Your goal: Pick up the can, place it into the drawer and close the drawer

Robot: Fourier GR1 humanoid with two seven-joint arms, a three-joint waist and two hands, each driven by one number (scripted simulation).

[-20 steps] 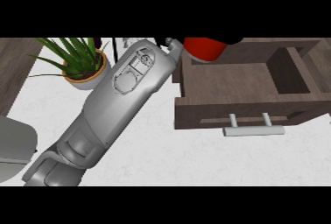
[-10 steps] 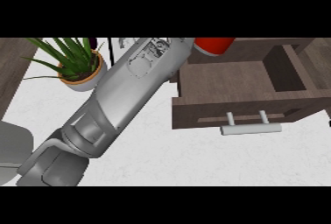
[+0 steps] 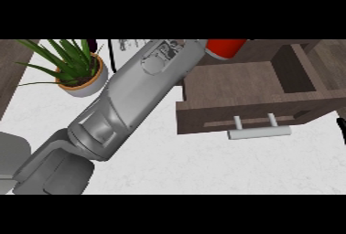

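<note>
The fingers of the left hand are hidden past the top edge of the view, so I cannot tell if they are clamped on the red can [image 3: 225, 47]. Only the lower part of the can shows, above the back of the open drawer [image 3: 250, 87], beside the grey left forearm [image 3: 128, 100]. A risk, I think: if the can is let go too far back, it may hit the rear wall, or later block the closing by the handle [image 3: 259, 131]. A potted plant [image 3: 78, 71] stands on the bench [image 3: 202, 164].
</note>
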